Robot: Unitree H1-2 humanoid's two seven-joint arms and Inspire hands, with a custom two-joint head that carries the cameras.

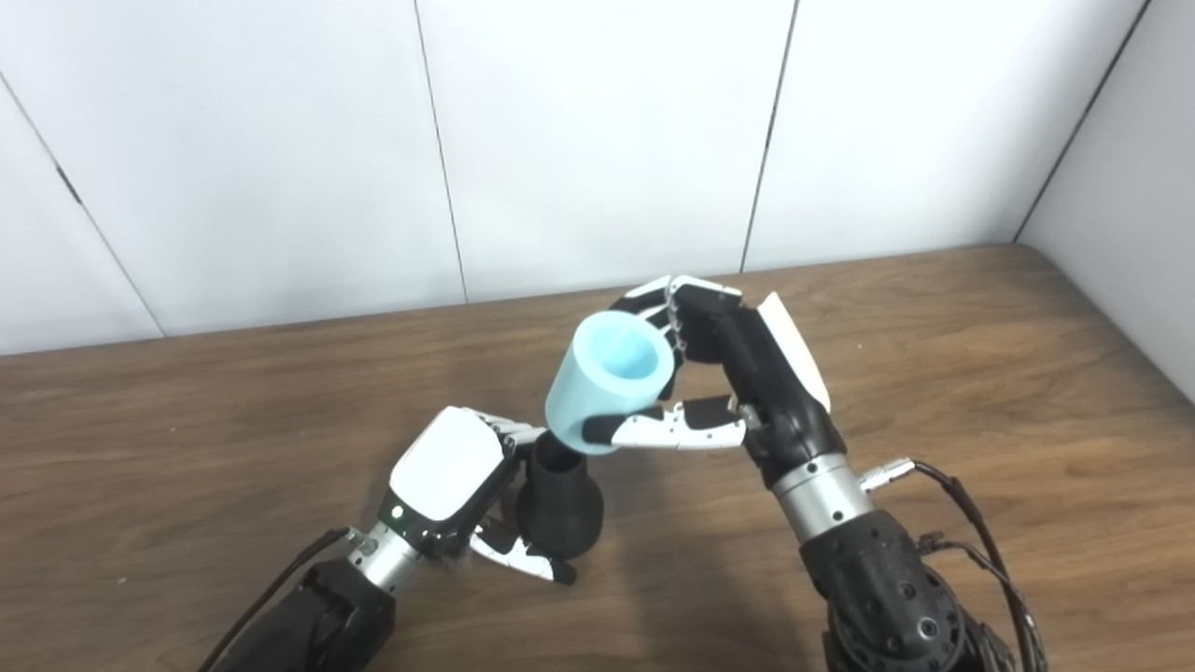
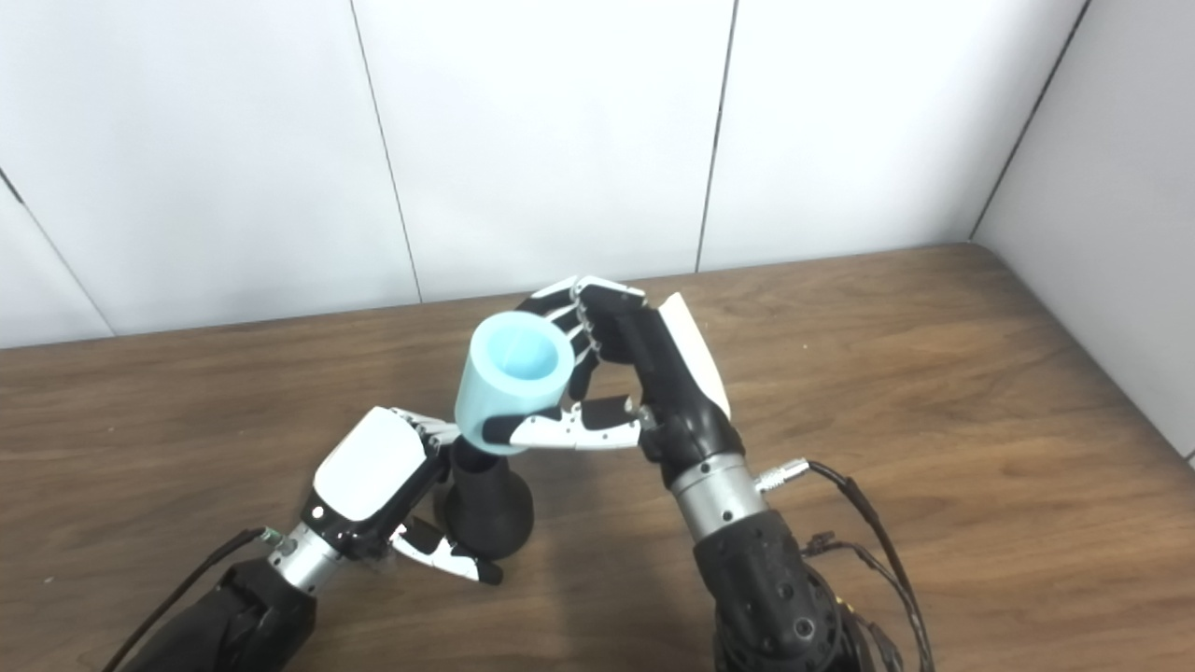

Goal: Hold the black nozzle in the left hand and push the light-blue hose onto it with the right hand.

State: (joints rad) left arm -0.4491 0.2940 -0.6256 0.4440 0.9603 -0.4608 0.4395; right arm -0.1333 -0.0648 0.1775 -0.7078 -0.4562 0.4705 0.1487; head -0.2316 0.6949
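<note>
A black nozzle (image 1: 558, 509) stands upright on the wooden table (image 1: 980, 373), wide base down and narrow neck up. My left hand (image 1: 448, 485) is shut on it, thumb across the base in front and fingers behind the neck. A short light-blue hose piece (image 1: 607, 383) is held tilted in my right hand (image 1: 719, 373), thumb under it and fingers behind its open upper end. The lower end of the hose is just above the nozzle's neck, whose open top it partly hides. It is not on yet.
White wall panels (image 1: 597, 140) close off the table's far edge, and a grey wall (image 1: 1130, 233) closes its right side. A cable (image 1: 971, 523) loops out from my right wrist over the table at the right.
</note>
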